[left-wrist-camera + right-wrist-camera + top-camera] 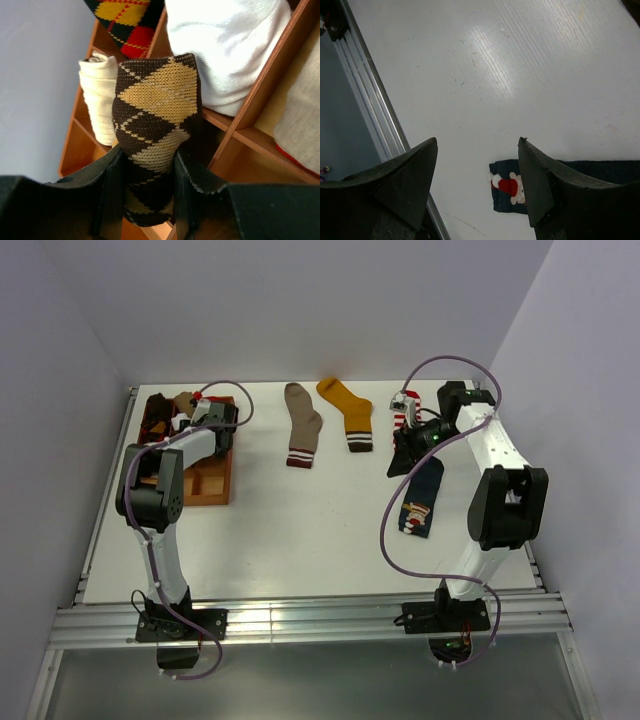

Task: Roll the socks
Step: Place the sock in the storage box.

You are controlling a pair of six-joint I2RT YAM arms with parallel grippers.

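A rolled brown argyle sock is pinched between the fingers of my left gripper, over a compartment of the wooden tray. That left gripper hangs above the tray. Flat on the table lie a taupe sock, a mustard sock and a navy sock with a cartoon figure. A red-white striped sock shows behind my right gripper. The right gripper is open above the table, and the navy sock's cuff lies beside its right finger.
In the tray's compartments sit a rolled cream sock, a white bundle and a red, yellow and black argyle roll. Wooden dividers stand close to the held sock. The table's metal rail runs on the left.
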